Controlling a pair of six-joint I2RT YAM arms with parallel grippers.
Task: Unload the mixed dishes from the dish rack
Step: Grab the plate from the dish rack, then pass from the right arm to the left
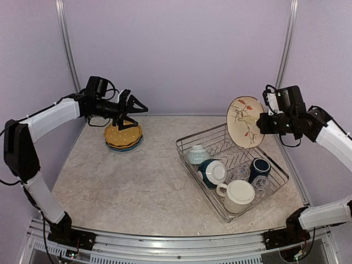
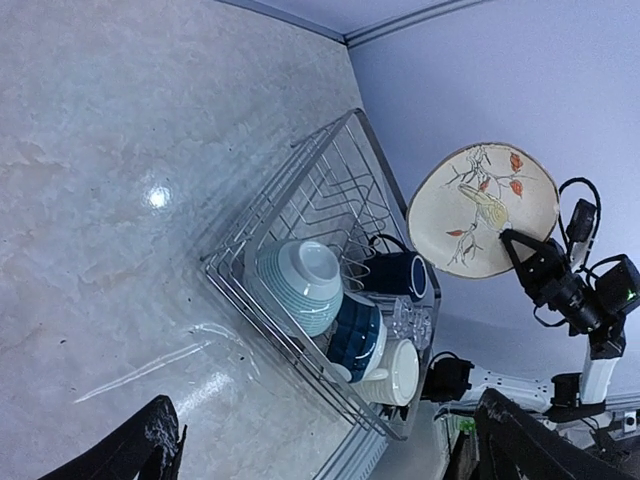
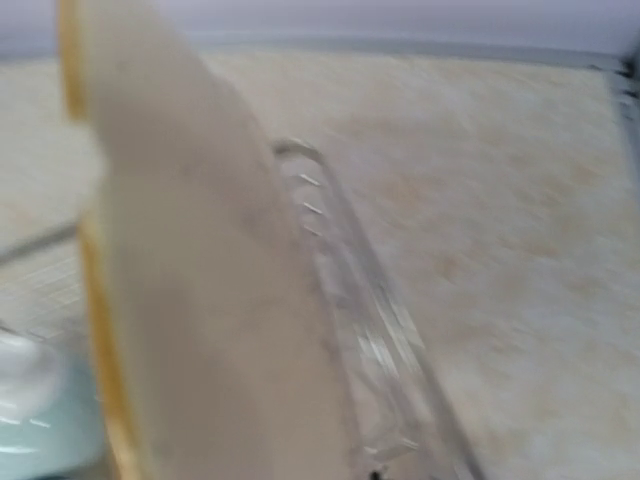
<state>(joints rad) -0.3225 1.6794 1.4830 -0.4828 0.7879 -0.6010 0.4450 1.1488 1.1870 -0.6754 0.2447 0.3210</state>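
Note:
The dish rack (image 1: 275, 181) stands at the right and holds a pale bowl (image 1: 197, 154), a dark-blue bowl (image 1: 213, 171), a large cream mug (image 1: 238, 195), a navy mug (image 1: 259, 168) and clear glasses (image 1: 242, 174). My right gripper (image 1: 263, 124) is shut on the rim of the cream floral plate (image 1: 245, 121) and holds it upright above the rack's far corner. The plate fills the left of the blurred right wrist view (image 3: 200, 280). My left gripper (image 1: 140, 116) is open and empty well above a stack of orange and blue plates (image 1: 123, 136) at the far left.
The left wrist view shows the rack (image 2: 235, 262) with its dishes, the floral plate (image 2: 483, 208) held above it, and bare marbled table (image 2: 110, 200) to the rack's left. Purple walls enclose the back and sides.

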